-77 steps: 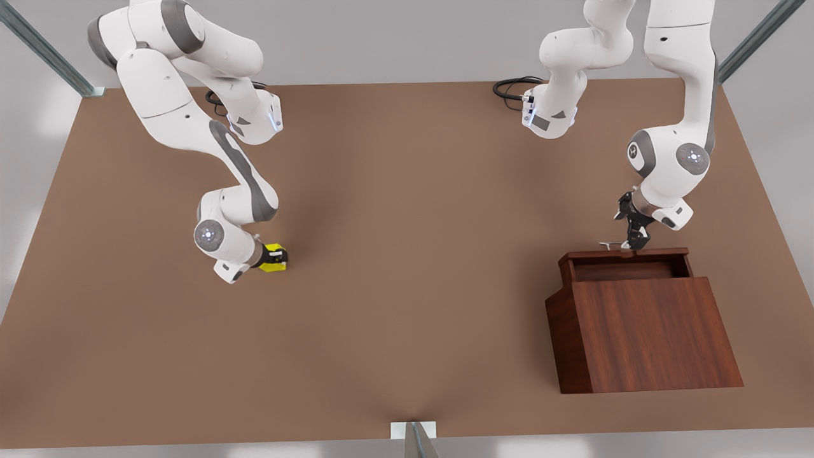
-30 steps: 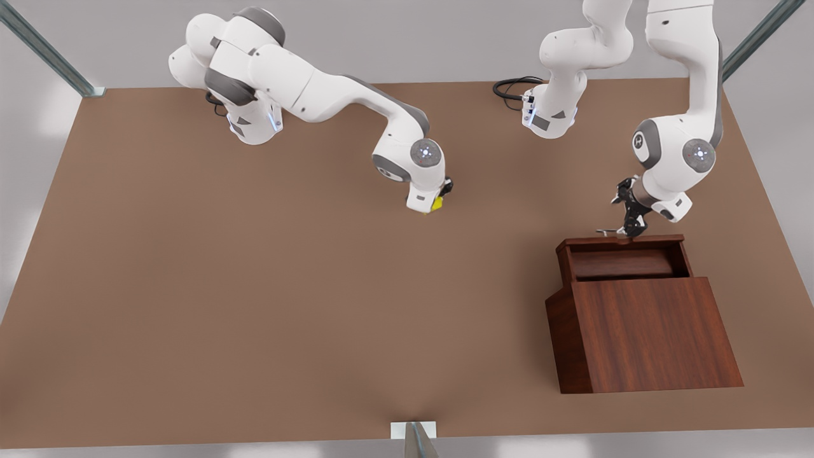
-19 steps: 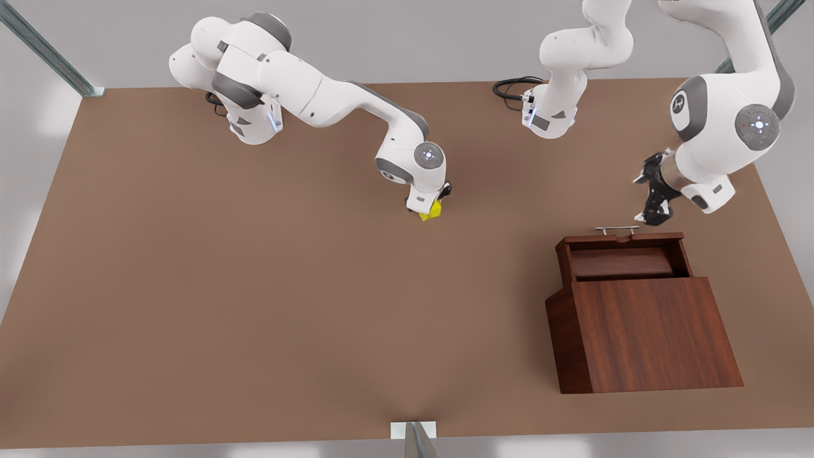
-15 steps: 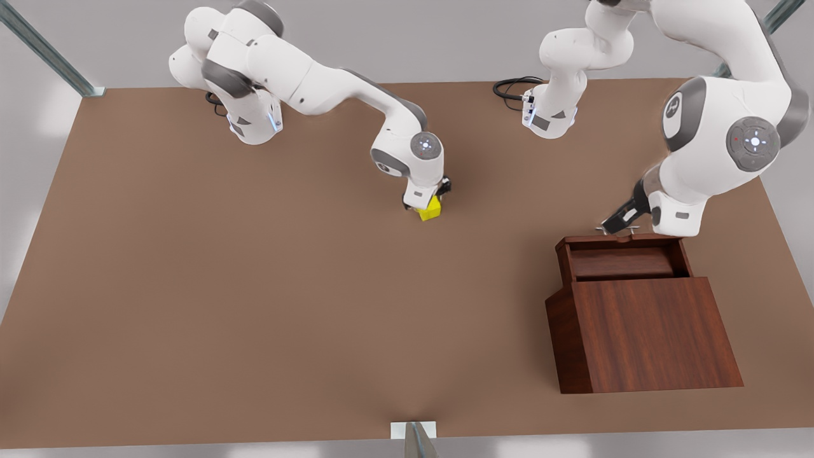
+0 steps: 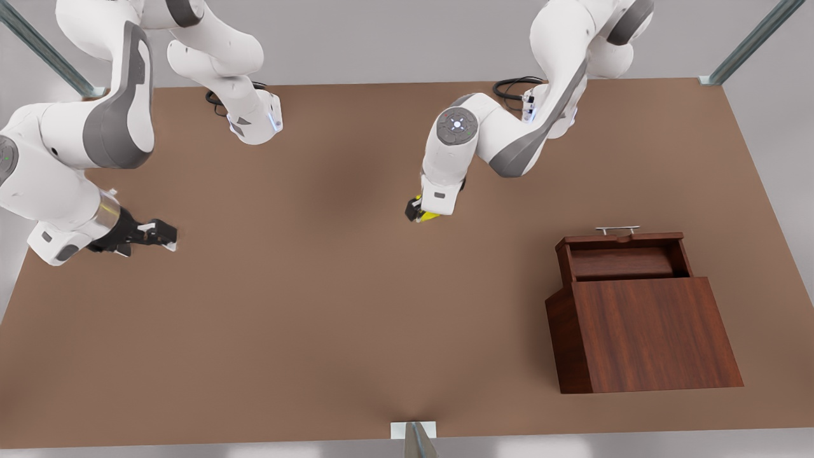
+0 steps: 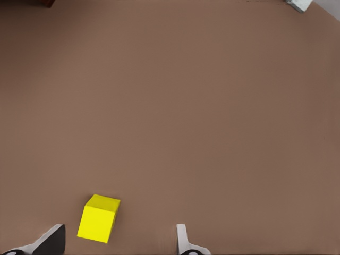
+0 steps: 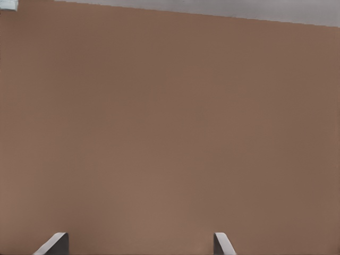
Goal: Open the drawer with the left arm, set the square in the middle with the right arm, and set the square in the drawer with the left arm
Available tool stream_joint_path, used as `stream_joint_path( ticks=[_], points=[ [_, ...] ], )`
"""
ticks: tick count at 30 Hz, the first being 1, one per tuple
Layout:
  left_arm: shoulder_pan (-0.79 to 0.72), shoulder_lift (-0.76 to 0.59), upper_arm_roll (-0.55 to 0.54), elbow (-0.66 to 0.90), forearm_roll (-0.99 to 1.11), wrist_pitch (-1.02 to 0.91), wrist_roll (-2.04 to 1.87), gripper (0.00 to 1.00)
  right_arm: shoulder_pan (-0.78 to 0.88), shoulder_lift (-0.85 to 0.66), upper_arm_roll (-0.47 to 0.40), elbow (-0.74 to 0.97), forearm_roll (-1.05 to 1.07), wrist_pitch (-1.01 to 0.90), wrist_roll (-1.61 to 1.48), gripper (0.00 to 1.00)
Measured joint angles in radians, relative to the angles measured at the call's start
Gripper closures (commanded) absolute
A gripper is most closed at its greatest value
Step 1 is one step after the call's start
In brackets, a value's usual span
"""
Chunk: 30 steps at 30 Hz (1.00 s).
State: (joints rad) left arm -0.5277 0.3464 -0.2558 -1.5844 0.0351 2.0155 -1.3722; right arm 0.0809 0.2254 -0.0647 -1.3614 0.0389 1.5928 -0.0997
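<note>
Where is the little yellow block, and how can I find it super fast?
Find the big brown table, then the dark wooden box on the front view's right. Look toward the table's middle: the square sits under the left end effector, between its open fingers. It is the one bright yellow thing there.

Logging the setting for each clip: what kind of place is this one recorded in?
A simulated two-arm tabletop workcell, not a home or shop. A bare brown tabletop carries just a wooden box with its drawer open and a yellow cube; grey metal frame struts stand at the table's corners against plain grey walls.
</note>
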Motion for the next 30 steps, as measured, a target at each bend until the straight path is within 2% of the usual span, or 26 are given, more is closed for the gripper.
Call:
stream_joint_path(
  ticks=[3, 8, 9, 11, 12, 13, 16, 23, 30],
  points=[
    [-0.031, 0.013, 0.0, -0.082, -0.003, 0.11, 0.005, 0.0, -0.002, 0.003, -0.004, -0.004, 0.007, 0.03, 0.006, 0.0],
    [-0.167, 0.129, 0.011, -0.056, -0.045, 0.115, -0.328, 0.0, -0.006, -0.001, -0.007, -0.007, 0.0, 0.022, 0.008, 0.0],
    [-0.17, 0.131, 0.019, -0.061, -0.049, 0.117, -0.502, 0.0, -0.004, -0.001, -0.007, -0.008, -0.002, 0.024, 0.009, 0.0],
    [-0.164, 0.098, 0.108, -0.142, -0.077, 0.146, -0.807, 0.0, -0.007, -0.003, -0.007, -0.01, -0.002, 0.021, 0.009, 0.0],
    [-0.166, 0.065, 0.174, -0.218, -0.096, 0.227, -1.03, 0.0, -0.008, -0.006, -0.007, -0.009, -0.002, 0.02, 0.008, 0.0],
    [-0.168, 0.063, 0.201, -0.228, -0.11, 0.24, -1.136, 0.0, -0.007, -0.009, -0.007, -0.009, -0.002, 0.017, 0.008, 0.0],
    [-0.193, 0.055, 0.207, -0.307, -0.132, 0.309, -1.291, 0.0, -0.006, -0.009, -0.007, -0.01, -0.002, 0.016, 0.011, 0.0],
    [-0.246, -0.016, 0.204, -0.471, -0.134, 0.376, -1.326, 0.0, -0.003, -0.008, -0.007, -0.018, -0.002, 0.021, 0.011, 0.0],
    [-0.293, -0.002, 0.199, -0.511, -0.12, 0.432, -1.272, 0.0, -0.004, -0.007, -0.006, -0.025, -0.002, 0.028, 0.011, 0.0]
  ],
)
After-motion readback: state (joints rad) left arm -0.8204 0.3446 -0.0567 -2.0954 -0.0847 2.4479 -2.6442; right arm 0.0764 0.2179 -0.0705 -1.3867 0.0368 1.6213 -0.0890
